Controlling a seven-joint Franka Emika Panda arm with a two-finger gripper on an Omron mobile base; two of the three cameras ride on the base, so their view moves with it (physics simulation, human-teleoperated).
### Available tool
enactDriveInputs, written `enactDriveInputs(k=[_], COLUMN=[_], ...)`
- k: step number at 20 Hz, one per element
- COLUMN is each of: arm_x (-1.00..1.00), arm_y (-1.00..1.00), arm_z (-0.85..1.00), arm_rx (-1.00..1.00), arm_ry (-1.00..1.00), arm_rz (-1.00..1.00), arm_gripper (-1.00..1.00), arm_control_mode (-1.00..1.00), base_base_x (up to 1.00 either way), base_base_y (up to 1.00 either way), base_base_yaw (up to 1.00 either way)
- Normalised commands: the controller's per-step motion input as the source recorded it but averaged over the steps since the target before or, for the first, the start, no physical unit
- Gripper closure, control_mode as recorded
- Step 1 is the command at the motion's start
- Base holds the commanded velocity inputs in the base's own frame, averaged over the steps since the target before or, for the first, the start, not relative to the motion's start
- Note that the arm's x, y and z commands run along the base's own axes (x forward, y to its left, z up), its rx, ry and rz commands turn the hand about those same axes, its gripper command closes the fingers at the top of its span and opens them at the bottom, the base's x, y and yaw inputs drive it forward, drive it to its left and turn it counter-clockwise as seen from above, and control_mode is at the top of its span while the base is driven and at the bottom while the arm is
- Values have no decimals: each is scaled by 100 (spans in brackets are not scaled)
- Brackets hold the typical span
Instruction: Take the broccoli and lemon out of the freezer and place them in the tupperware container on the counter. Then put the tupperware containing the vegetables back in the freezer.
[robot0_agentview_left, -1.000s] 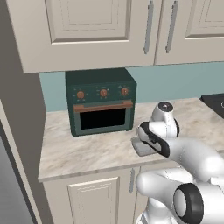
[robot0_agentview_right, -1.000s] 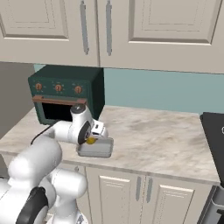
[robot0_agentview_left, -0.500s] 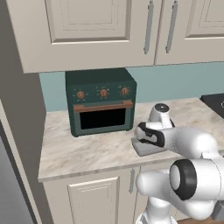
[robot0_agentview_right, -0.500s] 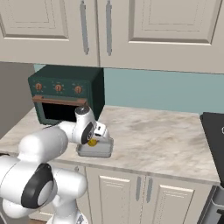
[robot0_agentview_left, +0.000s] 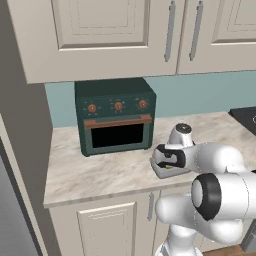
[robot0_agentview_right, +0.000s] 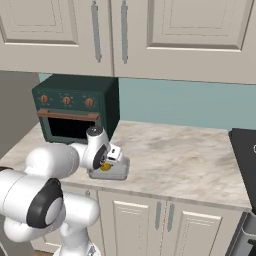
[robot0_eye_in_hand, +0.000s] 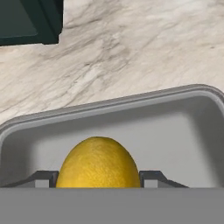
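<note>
Arm now swung lower, dimpled yellow lemon (robot0_eye_in_hand: 98, 162) between tool (robot0_eye_in_hand: 98, 178) fingertips.

lemon (robot0_eye_in_hand: 98, 162): yellow, in tray | tupperware container (robot0_eye_in_hand: 183, 131): grey, on counter (robot0_eye_in_hand: 131, 48)

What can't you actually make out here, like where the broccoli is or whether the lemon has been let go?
- Broccoli: not to be made out; the hand blocks the tupperware container in both base views.
- Lemon: its underside is cut off at the hand view's bottom, so resting or hanging is unclear.
- Gripper: fingertips flank the lemon; contact is unclear.
- Freezer: a grey strip at the left base view's edge, cut off.
</note>
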Motion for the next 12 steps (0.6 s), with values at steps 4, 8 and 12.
enactDriveInputs(k=[4, 8, 12], arm_x=[0, 5, 9], arm_y=[15, 9, 0], arm_z=[-24, -8, 0], arm_rx=[0, 0, 0], arm_ry=[0, 0, 0], arm_rz=[0, 0, 0], arm_gripper=[100, -100, -100], arm_control_mode=[-100, -100, -100], base_base_x=[0, 0, 0], base_base_y=[0, 0, 0], base_base_yaw=[0, 0, 0])
